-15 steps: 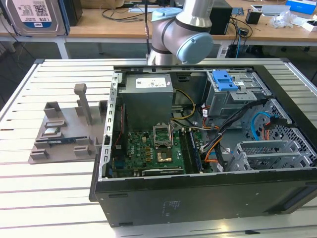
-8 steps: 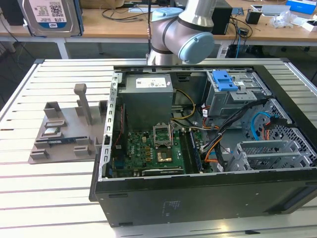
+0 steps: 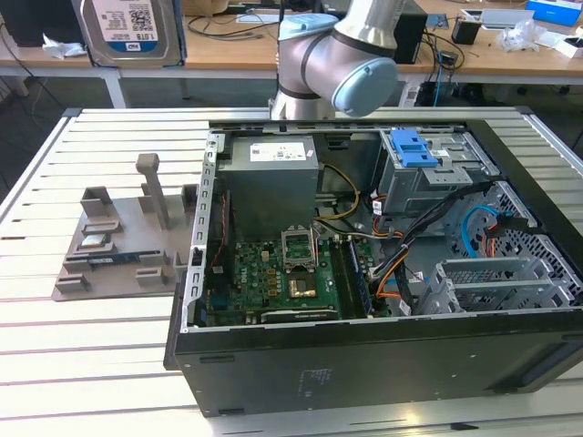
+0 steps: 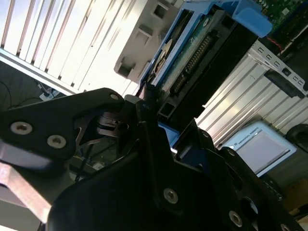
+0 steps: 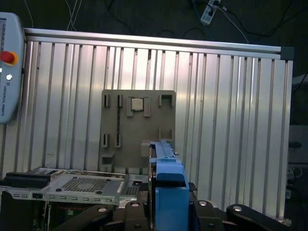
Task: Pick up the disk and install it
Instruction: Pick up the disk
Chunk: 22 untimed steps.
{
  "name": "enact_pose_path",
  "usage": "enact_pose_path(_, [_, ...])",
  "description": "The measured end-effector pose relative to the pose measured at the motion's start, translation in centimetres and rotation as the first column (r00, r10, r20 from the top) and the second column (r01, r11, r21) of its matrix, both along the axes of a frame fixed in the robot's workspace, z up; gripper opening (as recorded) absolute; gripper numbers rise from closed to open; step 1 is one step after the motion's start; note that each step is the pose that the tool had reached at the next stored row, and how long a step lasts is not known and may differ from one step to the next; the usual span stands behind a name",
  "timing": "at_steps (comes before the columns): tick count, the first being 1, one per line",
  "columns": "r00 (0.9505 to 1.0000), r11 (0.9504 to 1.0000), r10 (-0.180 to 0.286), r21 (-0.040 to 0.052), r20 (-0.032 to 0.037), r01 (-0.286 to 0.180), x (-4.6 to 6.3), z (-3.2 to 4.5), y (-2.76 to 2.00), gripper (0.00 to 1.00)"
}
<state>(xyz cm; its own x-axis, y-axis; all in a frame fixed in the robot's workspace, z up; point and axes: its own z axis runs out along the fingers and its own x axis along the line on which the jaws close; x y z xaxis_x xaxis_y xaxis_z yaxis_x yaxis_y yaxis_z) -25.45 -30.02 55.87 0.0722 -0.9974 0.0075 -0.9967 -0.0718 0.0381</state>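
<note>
First wrist view, jaws clamped on the disk [image 5: 168,192] edge-on, over grey fixture plate [image 5: 137,130], slatted table [image 5: 231,120]

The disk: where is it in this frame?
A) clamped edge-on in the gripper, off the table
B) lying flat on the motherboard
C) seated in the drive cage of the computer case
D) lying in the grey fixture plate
A: in the first wrist view the disk shows edge-on as a blue strip clamped in the gripper, with the grey fixture plate lying on the table beyond it.
</note>
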Motion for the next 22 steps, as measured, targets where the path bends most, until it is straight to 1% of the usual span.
enact_pose_path(2, [1.0000, 1.0000, 0.000, 0.0000, -0.0001, 0.000, 0.5, 0.00, 0.00, 0.37])
enact_pose_path(3, [1.0000, 1.0000, 0.000, 0.0000, -0.0001, 0.000, 1.2, -0.01, 0.00, 0.37])
enact_pose_path(5, [1.0000, 1.0000, 0.000, 0.0001, -0.0002, 0.000, 2.1, -0.01, 0.00, 0.37])
enact_pose_path(7, [1.0000, 1.0000, 0.000, 0.0000, -0.0004, 0.000, 2.9, -0.01, 0.00, 0.37])
enact_pose_path(12, [1.0000, 1.0000, 0.000, 0.0000, -0.0003, 0.000, 4.3, -0.02, 0.00, 0.37])
enact_pose_path(14, [1.0000, 1.0000, 0.000, 0.0000, -0.0004, 0.000, 5.3, -0.02, 0.00, 0.37])
enact_pose_path(16, [1.0000, 1.0000, 0.000, 0.0000, -0.0006, 0.000, 6.0, -0.02, 0.00, 0.37])
enact_pose_path(19, [1.0000, 1.0000, 0.000, 0.0000, -0.0014, 0.000, 7.4, -0.02, 0.00, 0.37])
enact_pose_path(21, [1.0000, 1.0000, 0.000, 0.0001, -0.0025, 0.000, 8.8, -0.03, 0.01, 0.37])
enact_pose_path(22, [1.0000, 1.0000, 0.000, 0.0000, -0.0030, 0.000, 9.2, -0.04, 0.00, 0.37])
